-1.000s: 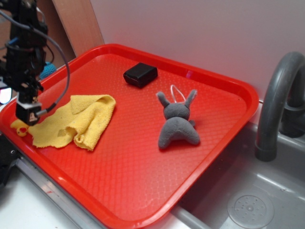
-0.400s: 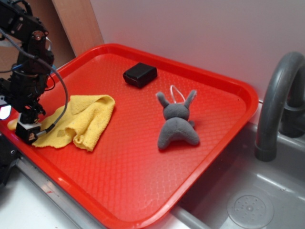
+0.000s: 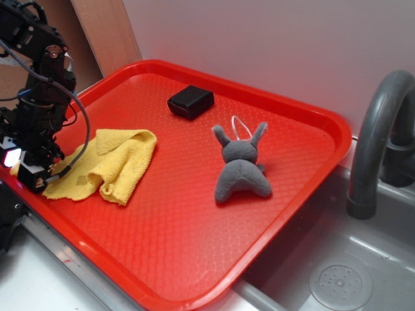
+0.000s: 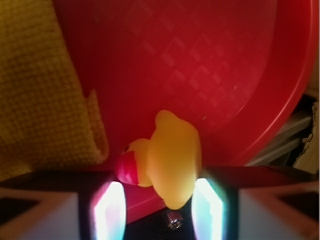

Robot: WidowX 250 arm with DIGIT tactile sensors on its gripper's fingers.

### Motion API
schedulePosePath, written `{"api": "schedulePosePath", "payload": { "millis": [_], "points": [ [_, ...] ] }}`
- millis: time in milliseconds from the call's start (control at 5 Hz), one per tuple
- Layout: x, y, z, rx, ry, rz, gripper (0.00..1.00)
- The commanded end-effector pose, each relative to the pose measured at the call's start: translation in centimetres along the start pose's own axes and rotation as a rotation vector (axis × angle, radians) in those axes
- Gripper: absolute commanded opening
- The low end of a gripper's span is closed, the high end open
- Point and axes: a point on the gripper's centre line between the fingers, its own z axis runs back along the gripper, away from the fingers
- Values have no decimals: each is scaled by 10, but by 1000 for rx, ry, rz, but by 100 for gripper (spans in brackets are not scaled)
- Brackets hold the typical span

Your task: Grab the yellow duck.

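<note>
The yellow duck point(image 4: 172, 160) is small and glossy, with an orange-red beak pointing left. In the wrist view it lies on the red tray point(image 4: 200, 65) near the rim, between the two fingers of my gripper point(image 4: 157, 210). The jaws stand apart, one on each side of it; the right pad is close against its body and a gap shows on the left. In the exterior view my gripper point(image 3: 31, 180) is down at the tray's left corner and covers the duck. The yellow knitted cloth point(image 3: 107, 162) lies just beside it.
A grey plush toy point(image 3: 241, 170) lies mid-tray and a black box point(image 3: 190, 101) sits near the back rim. The tray point(image 3: 194, 214) rests over a grey sink point(image 3: 337, 272) with a faucet point(image 3: 376, 129) at right. The tray's rim runs close by my gripper.
My gripper has come down from above the cloth's left edge to the tray's corner, and now covers the duck that showed beside it one second ago.
</note>
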Motion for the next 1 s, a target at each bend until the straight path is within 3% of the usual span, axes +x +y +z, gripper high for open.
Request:
{"api": "schedulePosePath", "payload": {
  "millis": [0, 200, 400, 600, 800],
  "points": [
    [-7, 13, 2, -2, -24, 19, 0],
    [-9, 21, 14, -10, -39, 45, 0],
    [-19, 13, 64, -128, -115, 17, 0],
    [-36, 13, 121, -233, -278, -26, 0],
    [-60, 20, 167, -387, -408, -150, 0]
  ]
}}
